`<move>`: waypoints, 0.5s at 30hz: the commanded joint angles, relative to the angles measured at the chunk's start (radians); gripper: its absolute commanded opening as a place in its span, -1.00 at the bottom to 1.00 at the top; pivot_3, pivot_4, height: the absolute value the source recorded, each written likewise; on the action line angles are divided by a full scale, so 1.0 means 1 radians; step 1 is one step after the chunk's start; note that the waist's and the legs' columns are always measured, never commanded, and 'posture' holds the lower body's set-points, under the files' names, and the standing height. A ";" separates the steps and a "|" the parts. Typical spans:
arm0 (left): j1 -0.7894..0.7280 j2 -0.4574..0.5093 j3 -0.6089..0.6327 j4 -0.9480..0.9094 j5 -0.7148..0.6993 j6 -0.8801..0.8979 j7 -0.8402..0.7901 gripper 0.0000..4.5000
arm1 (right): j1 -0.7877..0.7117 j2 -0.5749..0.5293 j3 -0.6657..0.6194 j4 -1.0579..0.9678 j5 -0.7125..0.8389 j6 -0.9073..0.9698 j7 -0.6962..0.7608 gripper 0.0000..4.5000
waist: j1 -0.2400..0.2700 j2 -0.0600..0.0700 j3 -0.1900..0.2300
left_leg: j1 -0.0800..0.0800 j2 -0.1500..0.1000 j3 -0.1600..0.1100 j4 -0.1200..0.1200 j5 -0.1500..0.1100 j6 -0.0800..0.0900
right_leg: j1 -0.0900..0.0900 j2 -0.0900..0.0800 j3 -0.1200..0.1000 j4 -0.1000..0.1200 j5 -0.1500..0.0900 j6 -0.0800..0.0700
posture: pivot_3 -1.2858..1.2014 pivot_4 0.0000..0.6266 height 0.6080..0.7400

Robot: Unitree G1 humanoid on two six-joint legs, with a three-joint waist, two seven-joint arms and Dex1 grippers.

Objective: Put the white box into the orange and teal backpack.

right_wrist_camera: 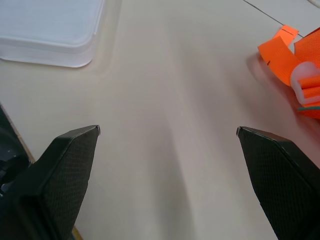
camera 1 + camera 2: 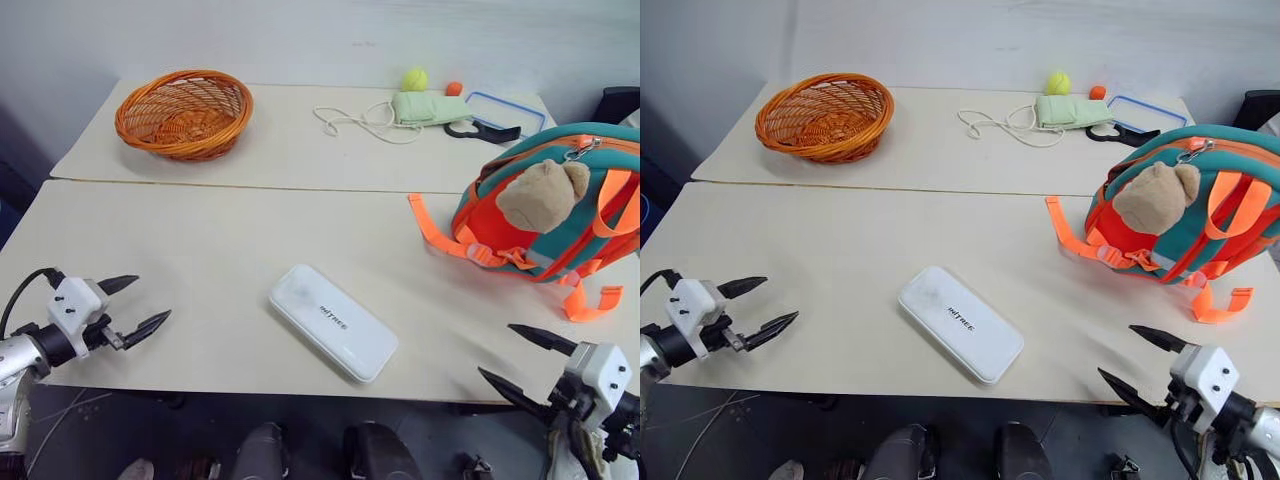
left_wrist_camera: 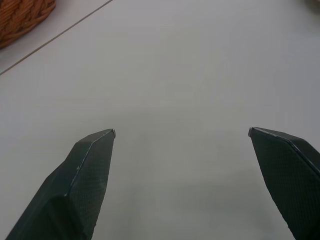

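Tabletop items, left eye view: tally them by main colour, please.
Orange: 3, wicker basket, backpack (orange and teal), small ball
White: 2, white box, cord
Green or yellow-green: 2, pouch, ball
Clear, blue-rimmed: 1, lid
Black: 1, tool
Total: 9

The white box (image 2: 333, 322), a flat, elongated case with rounded corners and small dark lettering on its lid, lies lid-up and closed near the front edge of the surface (image 2: 200, 250), its long axis set diagonally. The orange and teal backpack (image 2: 560, 205) rests at the right side of the surface, well apart from the box, with orange straps trailing onto the surface and a tan plush bear charm (image 2: 543, 194) on its front.
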 commanded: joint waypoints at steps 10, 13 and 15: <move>-0.037 0.009 -0.051 -0.163 -0.124 0.198 -0.079 1.00 | 0.039 -0.031 0.028 -0.154 0.092 0.103 0.038 0.99 | 0.001 0.000 0.000 | 0.000 0.000 0.000 0.000 0.000 0.000 | 0.000 0.000 0.000 0.001 0.000 0.000 | 0.03 -0.52 1.00; -0.123 -0.003 -0.154 -0.210 -0.095 0.223 -0.086 0.73 | 0.061 -0.080 0.051 -0.218 0.112 0.155 0.082 0.57 | 0.009 0.000 0.000 | 0.000 -0.001 -0.001 0.001 0.000 0.000 | 0.000 0.000 0.000 0.001 0.000 0.000 | 0.03 -0.52 1.00; -0.190 -0.028 -0.226 -0.222 -0.059 0.239 -0.061 0.47 | 0.066 -0.097 0.096 -0.253 0.092 0.166 0.092 0.27 | 0.013 -0.001 -0.001 | 0.000 0.000 -0.001 0.001 0.000 0.000 | 0.001 0.000 0.000 0.001 0.000 0.000 | 0.03 -0.52 1.00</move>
